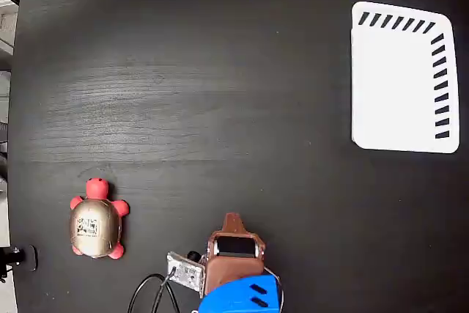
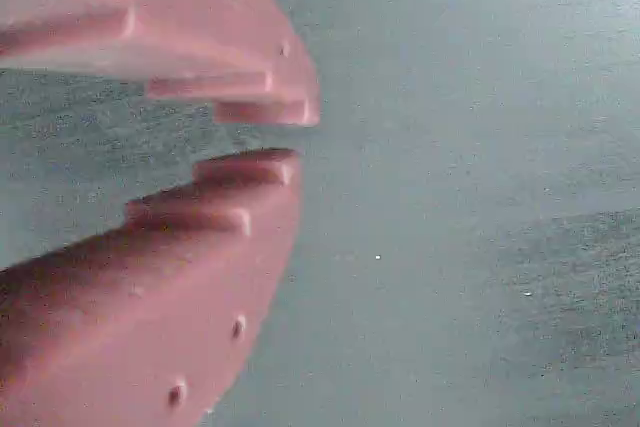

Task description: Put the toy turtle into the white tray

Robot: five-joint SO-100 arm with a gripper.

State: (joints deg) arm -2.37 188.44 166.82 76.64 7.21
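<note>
Up close in the wrist view, pink gripper (image 2: 290, 137) nearly closed, only a thin gap between the tips, gripping nothing, just dark table (image 2: 480, 147) beyond. In the fixed view, toy turtle (image 1: 96, 223) sitting left of the gripper (image 1: 233, 219), apart from it. White tray (image 1: 401, 78) well away, upper right of the gripper.

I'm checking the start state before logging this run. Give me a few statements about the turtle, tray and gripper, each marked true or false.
1. The toy turtle with the tan-gold shell and red head lies inside the flat white tray with black slots. False: it sits on the black table, far left of the tray.
2. The tray holds nothing. True.
3. The reddish-brown gripper grips the turtle. False: nothing is between its nearly closed fingers.
4. The turtle's head points toward the top edge of the fixed view. True.
</note>
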